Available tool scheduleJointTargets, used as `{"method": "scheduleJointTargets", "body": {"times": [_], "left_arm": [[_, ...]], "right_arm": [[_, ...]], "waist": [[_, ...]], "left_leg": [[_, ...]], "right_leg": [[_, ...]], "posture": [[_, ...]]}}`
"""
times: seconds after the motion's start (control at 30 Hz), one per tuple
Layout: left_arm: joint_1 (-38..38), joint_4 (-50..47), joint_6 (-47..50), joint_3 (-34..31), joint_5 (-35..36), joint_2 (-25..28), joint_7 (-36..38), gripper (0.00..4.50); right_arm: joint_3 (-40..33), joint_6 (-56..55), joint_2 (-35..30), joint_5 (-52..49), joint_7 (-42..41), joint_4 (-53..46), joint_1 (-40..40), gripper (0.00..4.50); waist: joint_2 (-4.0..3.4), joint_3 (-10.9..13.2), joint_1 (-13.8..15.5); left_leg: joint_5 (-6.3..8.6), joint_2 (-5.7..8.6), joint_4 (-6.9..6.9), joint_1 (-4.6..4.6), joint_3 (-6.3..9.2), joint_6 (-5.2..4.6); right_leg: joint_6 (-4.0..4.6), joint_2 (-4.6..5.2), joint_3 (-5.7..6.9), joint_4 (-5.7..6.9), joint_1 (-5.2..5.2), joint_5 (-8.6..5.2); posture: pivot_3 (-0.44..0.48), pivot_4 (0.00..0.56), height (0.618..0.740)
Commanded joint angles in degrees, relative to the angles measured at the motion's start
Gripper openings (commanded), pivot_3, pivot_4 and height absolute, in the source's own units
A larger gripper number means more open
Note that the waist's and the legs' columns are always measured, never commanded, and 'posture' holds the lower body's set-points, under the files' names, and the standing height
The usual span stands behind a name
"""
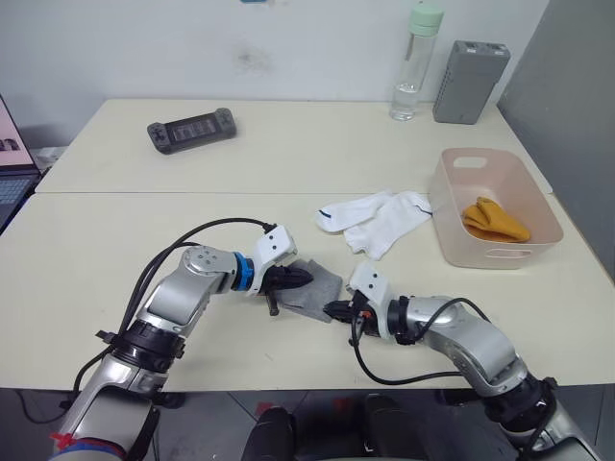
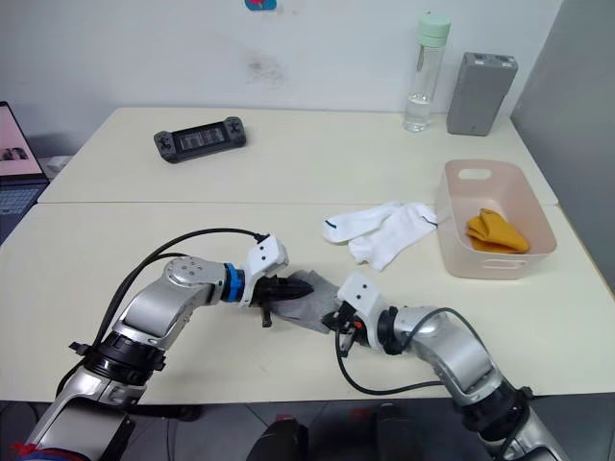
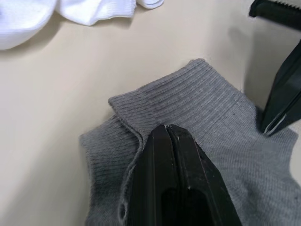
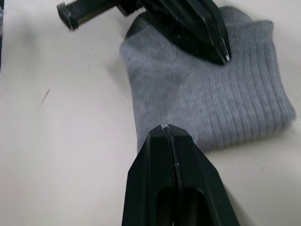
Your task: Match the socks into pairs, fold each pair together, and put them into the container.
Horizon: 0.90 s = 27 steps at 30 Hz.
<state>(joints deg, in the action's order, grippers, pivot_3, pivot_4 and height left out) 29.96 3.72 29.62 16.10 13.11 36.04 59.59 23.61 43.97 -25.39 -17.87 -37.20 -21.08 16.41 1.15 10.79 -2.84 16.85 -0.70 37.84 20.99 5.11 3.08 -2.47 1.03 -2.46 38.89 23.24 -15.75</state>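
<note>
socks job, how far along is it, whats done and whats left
Done: the orange pair lies folded in the pink container.
In hand: the grey socks lie folded on the table, with the left gripper resting on them, jaws shut, and the right gripper at their edge, jaws shut.
Left: binning the grey pair, then pairing, folding and binning the white socks.

Table layout: socks near centre, container right, other items along the far edge.

At the near centre of the table (image 1: 115,250) we find a folded pair of socks (image 1: 317,288), with the left gripper (image 1: 300,278) on its left part and the right gripper (image 1: 333,309) at its near right edge. Two more socks (image 1: 380,219) lie farther right, just left of the container (image 1: 500,252), which holds another folded pair (image 1: 493,220). A controller (image 1: 191,129) lies far left; a bottle (image 1: 414,63) and a box (image 1: 469,83) stand far right.
</note>
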Motion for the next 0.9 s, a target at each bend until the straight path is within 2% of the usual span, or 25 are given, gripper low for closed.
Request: {"method": "scheduleJointTargets", "body": {"times": [0.03, 0.1, 0.23, 0.37, 0.5, 0.6, 0.9], "left_arm": [[-1.8, -3.1, -3.4, -2.2, 0.2, 1.5, 1.5, 0.00], [-2.1, -4.6, -12.6, 0.2, -3.3, 3.6, 4.5, 0.00], [0.6, -5.0, -5.0, -2.0, 0.7, 0.4, 3.2, 0.00], [-0.5, 0.1, -8.0, 0.7, -4.4, 2.1, 3.7, 0.00], [-1.2, 4.1, -11.0, 1.4, -7.4, 2.9, 3.8, 0.00], [-2.5, 5.1, -11.9, 0.7, -7.7, 4.0, 4.3, 0.00], [-4.9, 2.2, -11.0, 0.3, -7.1, 3.6, 4.3, 0.00]], "right_arm": [[-3.4, 0.1, -0.5, -2.1, -0.2, -5.0, -1.8, 0.01], [-8.2, 3.0, 0.7, -5.5, 1.6, -8.6, -2.5, 0.01], [-12.6, 7.1, 0.0, -8.8, 3.0, -14.0, -5.0, 0.01], [-13.1, 9.9, 2.1, -7.8, 8.5, -15.1, -5.4, 0.01], [-15.0, 17.0, 5.8, -11.9, 10.8, -12.5, -3.7, 0.01], [-18.4, 21.2, 8.5, -15.2, 11.9, -11.0, -2.8, 0.57], [-26.6, 35.0, 20.6, -19.8, 20.7, -5.2, 0.0, 3.77]], "waist": [[0.00, 0.0, -0.2], [0.00, 0.0, -0.2], [0.01, 0.0, 0.7], [0.01, 0.0, 0.8], [0.00, 0.0, 0.6], [-0.01, 0.0, 0.4], [-0.06, -0.1, -0.3]], "left_leg": [[0.00, -0.01, 0.00, -0.01, 0.00, 0.00], [0.00, -0.03, -0.01, 0.01, 0.01, 0.00], [0.00, 0.01, 0.02, 0.05, 0.01, 0.01], [0.00, 0.01, 0.02, 0.06, 0.00, 0.01], [0.00, -0.02, 0.00, 0.02, 0.01, 0.00], [0.00, -0.03, 0.00, -0.02, -0.02, 0.00], [0.00, -0.05, -0.02, -0.08, -0.01, 0.00]], "right_leg": [[-0.01, -0.01, -0.01, 0.00, 0.00, 0.00], [0.00, -0.02, -0.01, 0.00, 0.02, 0.00], [0.08, 0.02, -0.01, -0.01, 0.00, 0.05], [-0.02, 0.00, 0.00, -0.04, 0.01, -0.01], [0.04, -0.02, 0.00, -0.01, 0.02, 0.02], [0.09, -0.03, -0.04, 0.01, 0.00, 0.06], [0.11, -0.05, -0.05, 0.07, -0.02, 0.06]], "posture": [[0.000, 0.150, 0.740], [0.000, 0.150, 0.740], [0.000, 0.150, 0.740], [0.000, 0.150, 0.740], [0.000, 0.150, 0.740], [0.000, 0.150, 0.740], [0.000, 0.150, 0.740]]}}
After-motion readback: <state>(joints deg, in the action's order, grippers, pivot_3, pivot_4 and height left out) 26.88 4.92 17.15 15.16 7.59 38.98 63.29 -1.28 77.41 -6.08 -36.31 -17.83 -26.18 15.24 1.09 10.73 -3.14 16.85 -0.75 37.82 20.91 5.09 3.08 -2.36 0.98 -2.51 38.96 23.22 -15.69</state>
